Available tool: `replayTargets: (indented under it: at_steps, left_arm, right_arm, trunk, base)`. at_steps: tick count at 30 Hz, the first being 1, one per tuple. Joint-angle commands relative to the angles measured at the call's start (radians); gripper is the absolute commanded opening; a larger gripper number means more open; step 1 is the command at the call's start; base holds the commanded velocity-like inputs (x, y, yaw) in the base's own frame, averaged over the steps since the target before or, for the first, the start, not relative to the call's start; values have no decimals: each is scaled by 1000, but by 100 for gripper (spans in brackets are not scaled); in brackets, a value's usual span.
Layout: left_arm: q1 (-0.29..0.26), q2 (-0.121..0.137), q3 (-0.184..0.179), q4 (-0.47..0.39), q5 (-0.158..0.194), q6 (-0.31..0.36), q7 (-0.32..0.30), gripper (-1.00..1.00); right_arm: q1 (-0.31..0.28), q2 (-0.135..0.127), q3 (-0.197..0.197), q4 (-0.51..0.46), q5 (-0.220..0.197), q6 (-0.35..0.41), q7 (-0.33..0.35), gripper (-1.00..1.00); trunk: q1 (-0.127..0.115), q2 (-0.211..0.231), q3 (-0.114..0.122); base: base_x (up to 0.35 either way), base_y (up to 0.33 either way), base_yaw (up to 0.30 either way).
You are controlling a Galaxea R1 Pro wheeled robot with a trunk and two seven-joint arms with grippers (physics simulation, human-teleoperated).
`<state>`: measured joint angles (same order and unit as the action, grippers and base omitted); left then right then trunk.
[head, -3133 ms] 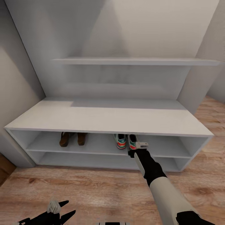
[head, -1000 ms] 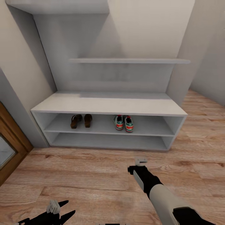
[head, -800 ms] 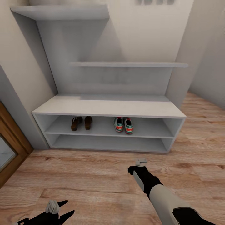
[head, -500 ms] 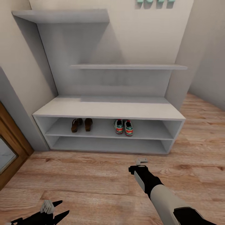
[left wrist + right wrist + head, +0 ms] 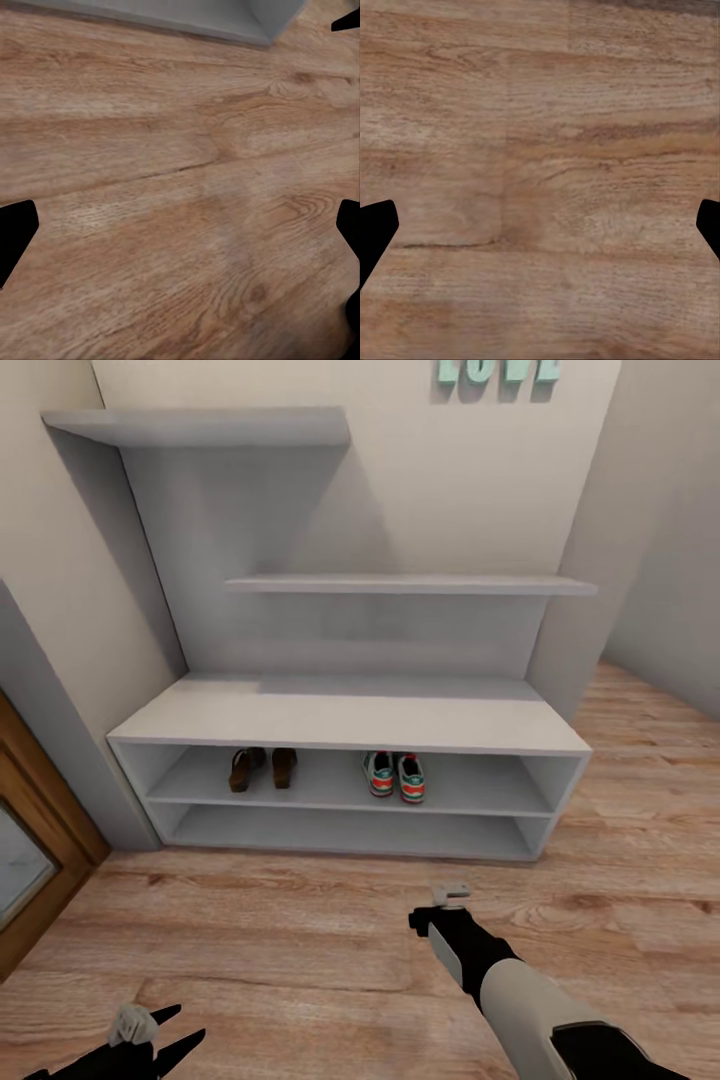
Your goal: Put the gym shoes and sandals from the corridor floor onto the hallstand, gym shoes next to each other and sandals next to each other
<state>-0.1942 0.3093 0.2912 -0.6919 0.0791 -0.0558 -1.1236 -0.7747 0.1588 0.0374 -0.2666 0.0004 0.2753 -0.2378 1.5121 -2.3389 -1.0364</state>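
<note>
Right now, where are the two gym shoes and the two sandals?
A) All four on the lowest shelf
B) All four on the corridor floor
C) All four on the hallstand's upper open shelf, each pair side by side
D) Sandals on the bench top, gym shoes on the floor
C: the head view shows the sandals and the gym shoes paired on the upper open shelf of the hallstand.

We see the corridor floor (image 5: pixel 250 930) as light brown wood-grain planks with a soft satin sheen. The hallstand (image 5: pixel 350 715) at the frame's centre looks matt, smooth, painted pale grey. The sandals (image 5: pixel 260 768) read as brown leather; the gym shoes (image 5: pixel 394 775) as white with a dull finish.
</note>
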Motion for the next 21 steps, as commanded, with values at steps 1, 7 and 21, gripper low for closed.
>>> replayTargets:
  at_steps: [1,7,21]
  left_arm:
    - [-1,0,3,1,0,-6,-1,100]
    - [0,0,7,3,-1,-6,39,100]
    - [0,-4,9,69,-71,-14,273,100]
  right_arm:
    - [0,0,4,4,0,-6,-4,100]
    - [1,-1,4,58,4,-98,-2,100]
    - [48,-3,6,91,90,-240,1,100]
  trunk:
    - [-4,7,2]
    - [-27,49,21]
    - [-81,147,65]
  base:
    - [0,0,0]
    - [0,0,0]
    - [0,0,0]
